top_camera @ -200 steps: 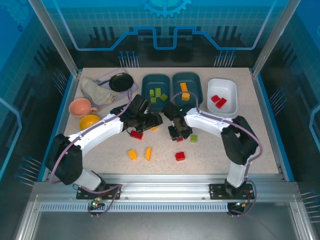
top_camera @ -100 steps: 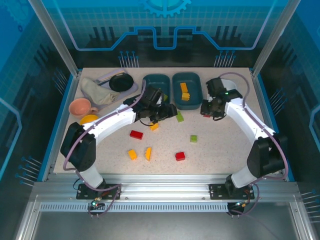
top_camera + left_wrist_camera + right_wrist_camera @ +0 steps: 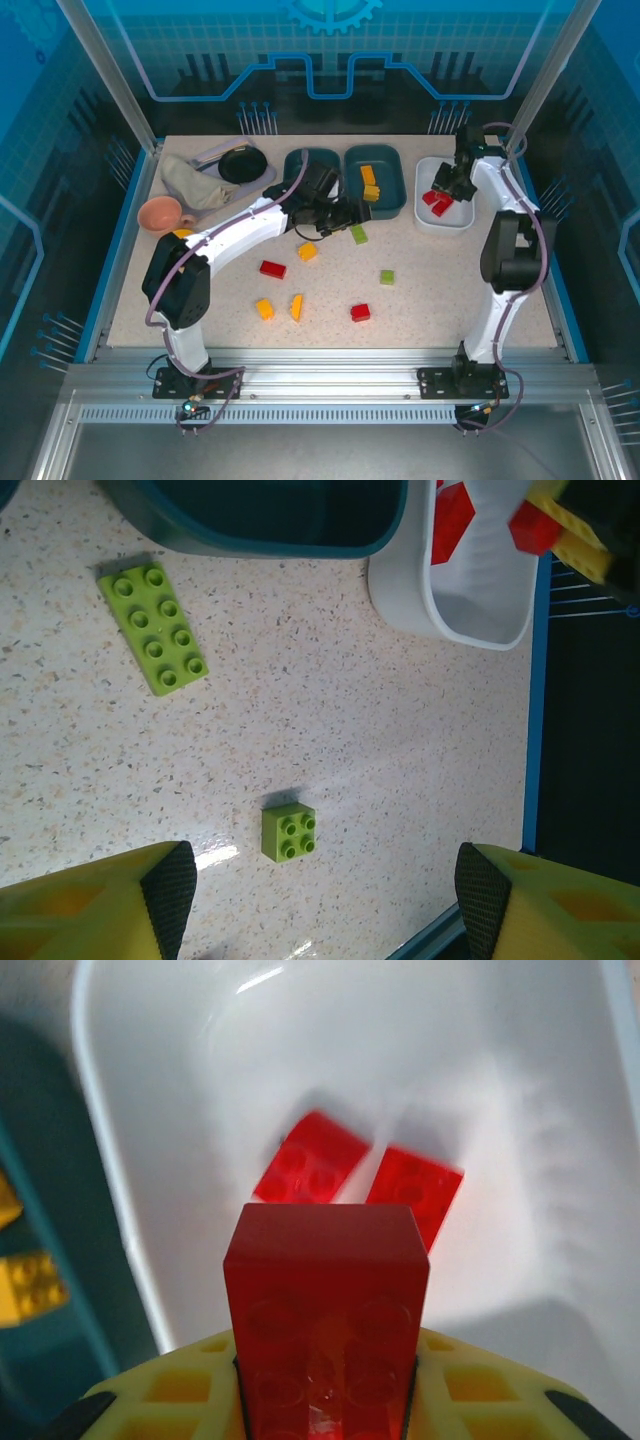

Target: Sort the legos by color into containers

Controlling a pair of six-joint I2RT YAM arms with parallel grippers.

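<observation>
Right wrist | my right pincer (image 3: 325, 1400) clamps a red brick (image 3: 325, 1280), long axis pointing away | white tub (image 3: 170, 1090) directly beneath, two reds (image 3: 312, 1163) inside | next, I judge: release | left pincer (image 3: 320, 900) open, small green brick (image 3: 288, 832) on worktop (image 3: 400, 730) below.

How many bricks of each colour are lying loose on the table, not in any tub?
Red bricks: 2
Orange bricks: 3
Green bricks: 2
Total: 7
</observation>
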